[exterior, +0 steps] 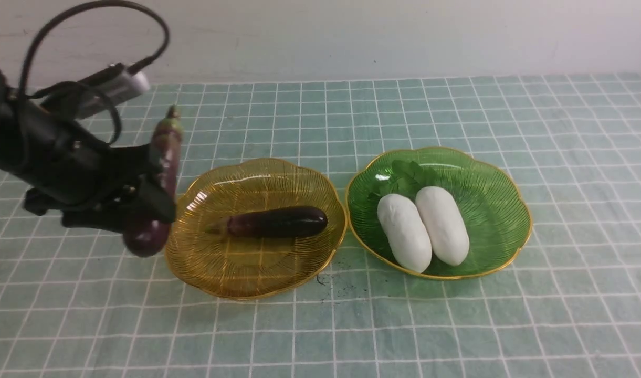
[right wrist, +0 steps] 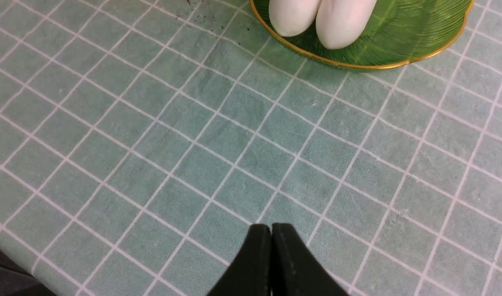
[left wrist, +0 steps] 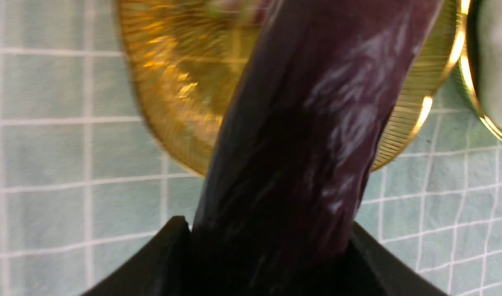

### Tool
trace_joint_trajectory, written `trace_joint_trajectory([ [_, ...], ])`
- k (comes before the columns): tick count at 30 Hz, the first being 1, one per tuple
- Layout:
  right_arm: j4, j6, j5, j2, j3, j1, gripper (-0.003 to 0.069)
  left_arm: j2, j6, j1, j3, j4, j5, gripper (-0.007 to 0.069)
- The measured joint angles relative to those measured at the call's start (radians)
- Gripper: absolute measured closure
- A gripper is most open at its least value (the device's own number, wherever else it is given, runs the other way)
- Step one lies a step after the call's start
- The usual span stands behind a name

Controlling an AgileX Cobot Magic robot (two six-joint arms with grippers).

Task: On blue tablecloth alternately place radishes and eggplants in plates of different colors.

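The slim, glossy dark-purple toy eggplant [exterior: 167, 160] is clamped between the fingers of the left gripper [exterior: 151, 181], raised above the tablecloth near the left edge of the amber plate, its brownish-green cap uppermost. Handling estimate: light, fairly firm, not fragile; the smooth skin may slip or pivot. Grip across the thick middle of the body, never by the narrow cap. A second dark-purple eggplant [exterior: 278, 222] lies across the translucent amber ribbed plastic plate [exterior: 257, 273], its rounded end near the right rim; leave room beside it when lowering. Adjoining is the translucent green ribbed plastic plate [exterior: 501, 231], likewise scallop-edged and gold-rimmed. Two matt white oblong toy radishes [exterior: 404, 231] [exterior: 442, 224] lie side by side inside, green leaf tufts toward its far edge. The pale teal-blue tablecloth [exterior: 420, 336] carries a white grid and slight creases. The right gripper [right wrist: 271, 263] has its fingers together, holding nothing.
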Motion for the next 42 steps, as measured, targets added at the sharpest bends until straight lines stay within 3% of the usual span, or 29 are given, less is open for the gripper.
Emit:
trace_joint_trajectory([
  [7, 0.041, 0.0, 0.017, 0.0, 0.0, 0.0, 0.0674, 0.109, 0.0, -0.166, 0.0, -0.019, -0.193, 0.0244],
  [13, 0.042, -0.019, 0.062, -0.003, 0.0, 0.0, 0.0674, 0.199, 0.0, -0.183, 0.0, -0.022, -0.266, 0.0243],
  [23, 0.043, -0.025, 0.122, -0.151, 0.0, 0.0, 0.0674, 0.274, 0.0, -0.184, -0.014, -0.021, -0.254, 0.0074],
  [30, 0.038, -0.004, 0.089, -0.333, 0.006, 0.0, 0.0674, 0.274, 0.003, -0.184, -0.158, -0.002, -0.106, 0.0067],
  [37, -0.073, -0.002, -0.468, -0.424, 0.238, 0.0, 0.0674, 0.274, 0.003, -0.184, -0.243, 0.007, -0.031, 0.0214],
  [42, -0.103, -0.002, -0.743, -0.423, 0.396, 0.0, 0.0674, 0.274, 0.003, -0.184, -0.243, 0.008, 0.008, 0.0464],
])
